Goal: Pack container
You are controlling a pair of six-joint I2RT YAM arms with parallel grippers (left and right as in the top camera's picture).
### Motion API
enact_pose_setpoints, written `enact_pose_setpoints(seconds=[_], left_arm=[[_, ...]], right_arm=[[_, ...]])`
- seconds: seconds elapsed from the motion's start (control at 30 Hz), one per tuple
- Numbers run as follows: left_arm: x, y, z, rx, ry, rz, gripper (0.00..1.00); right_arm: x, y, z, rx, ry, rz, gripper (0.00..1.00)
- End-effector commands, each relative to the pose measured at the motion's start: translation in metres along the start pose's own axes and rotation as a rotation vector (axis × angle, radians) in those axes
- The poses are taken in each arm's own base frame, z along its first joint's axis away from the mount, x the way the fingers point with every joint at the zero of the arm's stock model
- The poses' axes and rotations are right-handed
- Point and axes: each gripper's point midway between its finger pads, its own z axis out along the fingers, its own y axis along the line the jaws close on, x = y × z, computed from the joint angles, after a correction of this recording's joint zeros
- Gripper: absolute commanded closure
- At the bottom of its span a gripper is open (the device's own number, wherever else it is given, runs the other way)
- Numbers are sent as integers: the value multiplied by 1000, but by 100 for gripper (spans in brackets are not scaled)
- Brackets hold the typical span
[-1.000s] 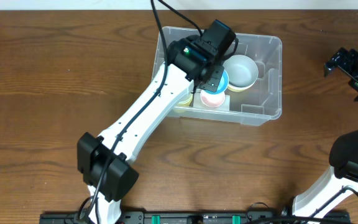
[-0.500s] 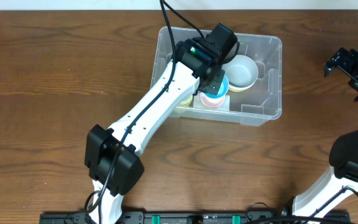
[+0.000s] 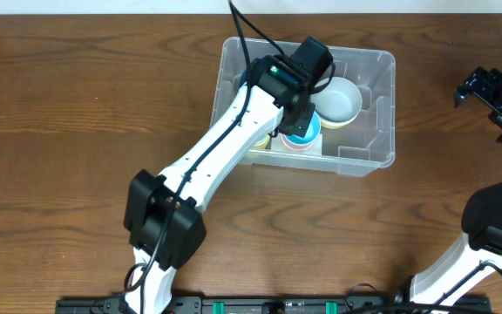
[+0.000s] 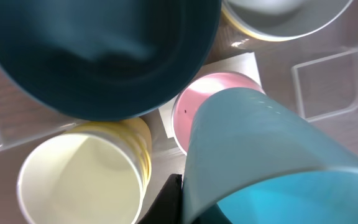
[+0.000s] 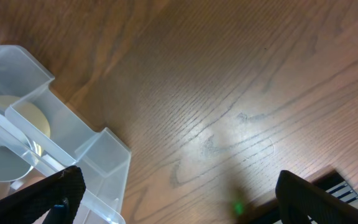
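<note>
The container [image 3: 378, 131] is a clear plastic bin at the back middle of the table. My left gripper [image 3: 296, 120] reaches into it, shut on the rim of a light blue bowl [image 4: 260, 149]. That bowl hangs tilted just above a pink bowl [image 4: 194, 109] standing on the white label [image 4: 236, 62]. Inside the bin there are also a cream-yellow bowl [image 4: 79, 177], a dark teal bowl [image 4: 98, 56] and a white bowl [image 3: 338, 98]. One black finger [image 4: 169, 202] shows against the blue bowl's wall. My right gripper [image 3: 493, 94] stands open at the far right, holding nothing.
In the right wrist view the container's corner [image 5: 101, 155] is at the lower left, with bare wooden table [image 5: 241, 93] beside it. My left arm [image 3: 220, 161] slants across the table's middle towards the bin. The right arm's base [image 3: 495, 227] is at the front edge, right of the middle.
My left arm's elbow has swung to the right and the wrist has shifted slightly downwards, the blue bowl still in its grip. The right arm has not moved.
</note>
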Motion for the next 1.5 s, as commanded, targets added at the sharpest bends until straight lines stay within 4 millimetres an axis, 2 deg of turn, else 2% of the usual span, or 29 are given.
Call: enact_pose_setpoints(seconds=[0.0,0.27,0.37,0.43,0.47,0.53,0.63,0.7,0.77,0.83,0.93,1.07,1.23,1.33,1.47], left_arm=[[3,2,16,-6,34,13,93],[-3,5,17,-3,18,3,84],[-4,7,17,-5,17,-2,66],[-6,9,17,-4,9,-8,44],[-8,10,16,-3,1,-11,39],[-14,12,9,2,-20,-20,36],[-29,11,-19,22,-95,-25,31],[-40,9,-47,42,-167,-29,28],[-47,9,-80,62,-242,-32,18],[-46,18,-115,58,-307,-41,8],[-28,47,-156,-10,-348,-76,2],[10,100,-205,-107,-374,-216,0],[80,159,-255,-171,-366,-450,1],[123,176,-277,-192,-378,-547,1],[171,171,-291,-165,-411,-588,1]], right_arm=[[0,-2,-2,1,-7,20,1],[0,-2,-2,1,-7,21,1],[0,-2,-2,1,-7,20,1],[0,-2,-2,1,-7,20,1],[0,-2,-2,1,-7,20,1],[0,-2,-2,1,-7,20,1],[0,-2,-2,1,-7,20,1],[0,-2,-2,1,-7,20,1],[0,-2,-2,1,-7,21,1],[0,-2,-2,1,-7,21,1],[0,-2,-2,1,-7,20,1],[0,-2,-2,1,-7,21,1],[0,-2,-2,1,-7,21,1],[0,-2,-2,1,-7,20,1],[0,-2,-2,1,-7,20,1]])
